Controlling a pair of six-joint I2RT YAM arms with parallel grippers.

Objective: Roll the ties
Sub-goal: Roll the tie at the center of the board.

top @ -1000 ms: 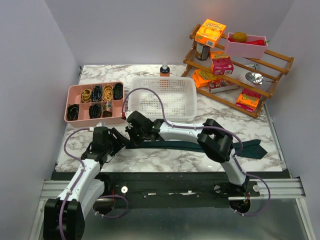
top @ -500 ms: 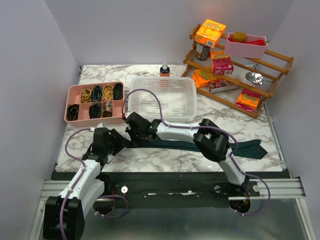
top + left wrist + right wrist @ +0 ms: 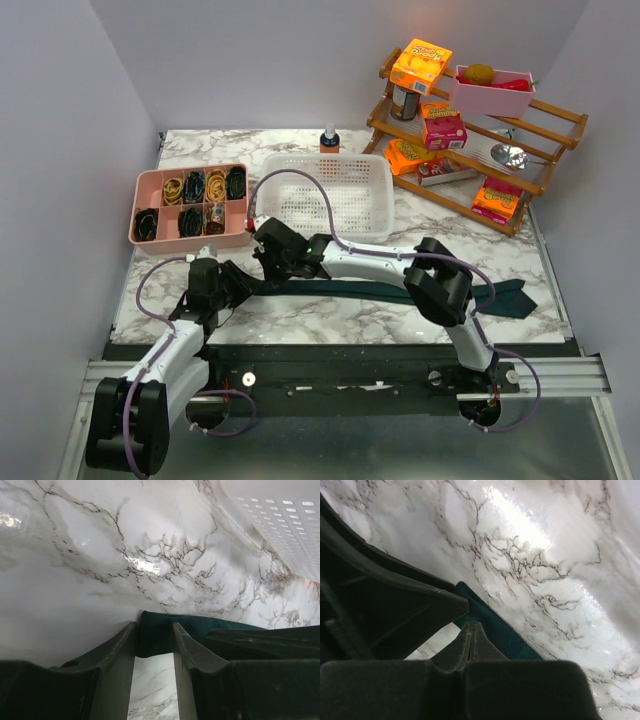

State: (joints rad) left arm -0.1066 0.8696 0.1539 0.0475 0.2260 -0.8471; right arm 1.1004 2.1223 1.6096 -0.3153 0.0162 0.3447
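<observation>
**Left jaws draw in on the tie's narrow end**

The left gripper [image 3: 154, 628] has narrowed its jaws over the last second and edged in toward the tie [image 3: 380, 292]. In its wrist view the two fingers now stand apart with the tie's narrow end lying flat between them. I cannot tell whether they are pinching the cloth yet.

The right gripper [image 3: 470, 632] is fully closed, as it was a second ago, with nothing visible between its fingers. Its tip sits over the same narrow stretch, right beside the left gripper. Whether it presses the fabric down or hovers just above it, I cannot say.

To my eye this is the first grab before any turn. The tie is unrolled, stretched across the front of the marble table [image 3: 330, 318], and its wide pointed end [image 3: 508, 298] lies far to the right. None of the rolling looks done.

Behind the arms stands a white basket [image 3: 320, 160]. To its left is a pink compartment tray [image 3: 190, 238] holding dark and yellowish coils. A small dark-capped orange bottle [image 3: 329, 138] sits at the back edge. At the back right, a slanted wooden rack [image 3: 570, 117] carries bright boxes. Plain pale grey walls close in on three sides, and the marble shows glare in both wrist views.
</observation>
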